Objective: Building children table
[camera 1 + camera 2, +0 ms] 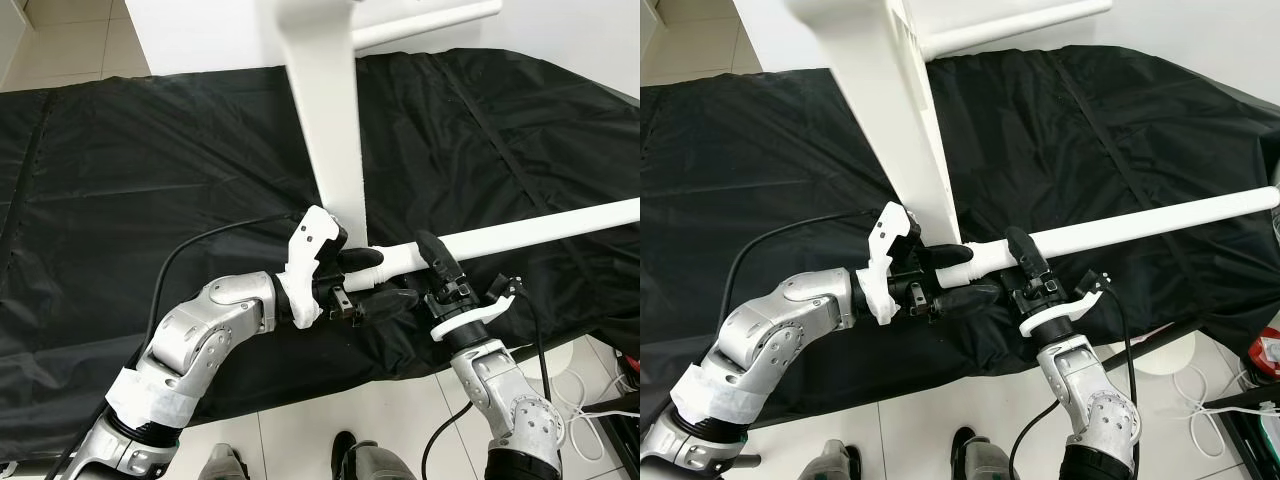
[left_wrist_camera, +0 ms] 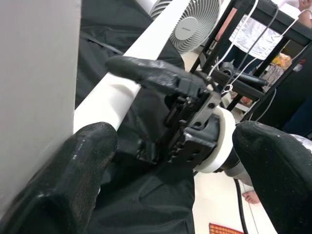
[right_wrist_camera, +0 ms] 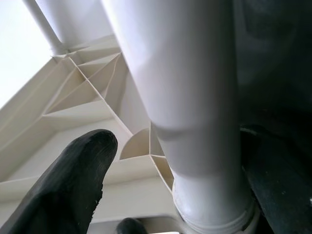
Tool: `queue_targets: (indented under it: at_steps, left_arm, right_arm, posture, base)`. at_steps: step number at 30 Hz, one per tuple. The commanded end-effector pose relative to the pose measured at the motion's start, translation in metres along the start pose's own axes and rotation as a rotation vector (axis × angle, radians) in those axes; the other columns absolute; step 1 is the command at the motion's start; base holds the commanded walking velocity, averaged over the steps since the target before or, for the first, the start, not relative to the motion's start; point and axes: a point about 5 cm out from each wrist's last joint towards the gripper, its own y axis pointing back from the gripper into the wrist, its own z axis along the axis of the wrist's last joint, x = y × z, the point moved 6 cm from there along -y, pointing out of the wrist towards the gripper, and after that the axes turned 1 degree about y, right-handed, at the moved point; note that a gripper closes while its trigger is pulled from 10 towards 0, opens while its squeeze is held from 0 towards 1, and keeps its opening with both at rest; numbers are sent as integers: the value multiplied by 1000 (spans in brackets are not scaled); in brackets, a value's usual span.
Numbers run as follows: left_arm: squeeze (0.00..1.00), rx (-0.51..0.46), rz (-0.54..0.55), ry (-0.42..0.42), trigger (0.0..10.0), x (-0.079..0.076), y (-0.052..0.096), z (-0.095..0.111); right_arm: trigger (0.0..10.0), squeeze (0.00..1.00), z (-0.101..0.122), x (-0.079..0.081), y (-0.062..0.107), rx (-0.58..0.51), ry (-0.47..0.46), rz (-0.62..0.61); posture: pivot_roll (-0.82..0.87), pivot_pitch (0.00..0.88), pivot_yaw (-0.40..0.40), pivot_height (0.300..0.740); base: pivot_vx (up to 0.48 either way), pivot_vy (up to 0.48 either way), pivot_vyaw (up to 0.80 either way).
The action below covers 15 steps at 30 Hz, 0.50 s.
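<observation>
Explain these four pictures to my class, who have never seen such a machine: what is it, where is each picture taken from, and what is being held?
This is a walking humanoid robot with two silver arms, each ending in a two-fingered black pincer. Two pictures come from cameras in its head, looking down; the other two come from cameras on its wrists. Before it lies a black fabric sheet. On that stands the white plastic tabletop panel, on edge. Only the right pincer grips the long white plastic table leg near the end that meets the panel. The right wrist picture shows the leg's end at the panel's ribbed underside.

Lab-like workroom: tiled floor [image 1: 330, 420], black cloth [image 1: 150, 200], pedestal fan [image 2: 195, 22], cabled rack [image 2: 253, 44].
</observation>
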Motion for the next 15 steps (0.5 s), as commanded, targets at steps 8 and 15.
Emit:
queue_targets:
  at_steps: [8, 15]
  left_arm:
    - [0, -33, 107, -45, 10000, 22, 12, 13]
    - [0, -33, 109, -41, 10000, 22, 13, 13]
  right_arm:
    - [10000, 0, -29, -7, 29, -29, -94, -17]
    - [10000, 0, -30, -7, 27, -32, -51, -37]
  posture:
    - [61, 192, 5, 740]
    - [64, 200, 9, 740]
  base:
    - [0, 0, 0]
    - [0, 0, 0]
